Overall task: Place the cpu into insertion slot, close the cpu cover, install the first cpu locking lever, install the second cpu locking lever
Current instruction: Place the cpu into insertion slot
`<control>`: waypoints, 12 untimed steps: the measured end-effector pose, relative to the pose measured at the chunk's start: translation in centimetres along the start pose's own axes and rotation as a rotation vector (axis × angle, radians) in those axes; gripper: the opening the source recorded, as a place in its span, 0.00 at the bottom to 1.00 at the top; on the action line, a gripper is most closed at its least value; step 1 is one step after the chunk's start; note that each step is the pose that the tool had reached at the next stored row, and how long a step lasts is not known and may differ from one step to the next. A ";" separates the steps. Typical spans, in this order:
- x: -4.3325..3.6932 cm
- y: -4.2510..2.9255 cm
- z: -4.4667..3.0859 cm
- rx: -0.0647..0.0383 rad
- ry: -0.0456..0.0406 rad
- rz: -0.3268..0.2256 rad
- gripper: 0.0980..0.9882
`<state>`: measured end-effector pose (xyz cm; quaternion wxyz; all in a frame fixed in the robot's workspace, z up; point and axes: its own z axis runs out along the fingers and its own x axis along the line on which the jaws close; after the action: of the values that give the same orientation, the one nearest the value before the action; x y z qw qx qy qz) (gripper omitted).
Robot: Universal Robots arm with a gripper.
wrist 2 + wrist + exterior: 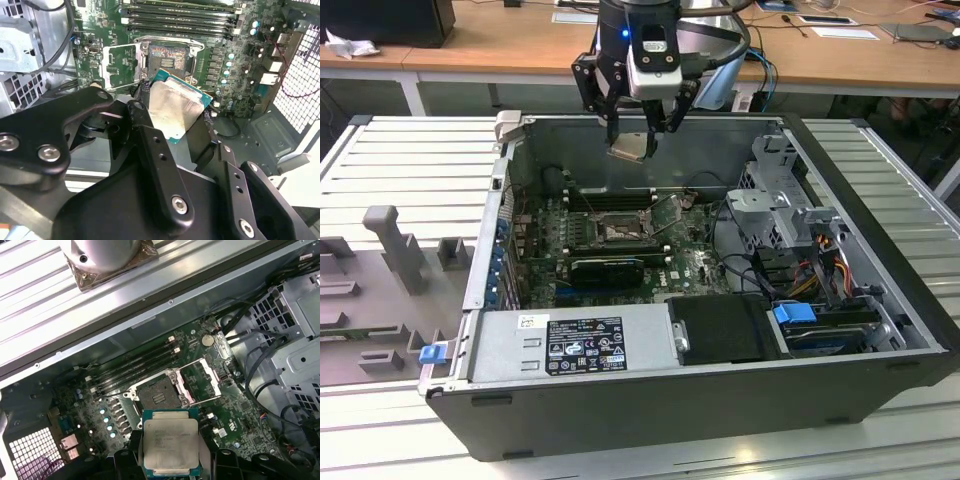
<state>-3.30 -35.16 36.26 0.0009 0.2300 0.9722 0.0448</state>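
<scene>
Well, the gripper (638, 140) grips the chip (629, 148) by two edges, hiding them. Underneath, the socket (618, 232) lies bare, its cover (201, 382) swung open.

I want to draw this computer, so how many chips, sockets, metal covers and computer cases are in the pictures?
cpu, held in the jaws of the gripper: 1
insertion slot: 1
cpu cover, swung open beside the slot: 1
computer case: 1
Total: 4
</scene>
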 end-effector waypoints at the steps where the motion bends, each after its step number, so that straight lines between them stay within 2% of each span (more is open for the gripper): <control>1: 0.00 0.00 0.00 0.000 -0.0008 0.010 0.49; 4: 0.00 0.00 0.07 -0.001 -0.0056 0.064 0.49; 12: -0.01 -0.04 0.45 -0.001 -0.0078 0.089 0.49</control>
<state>-3.29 -35.16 35.81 0.0028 0.2734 0.9609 0.0445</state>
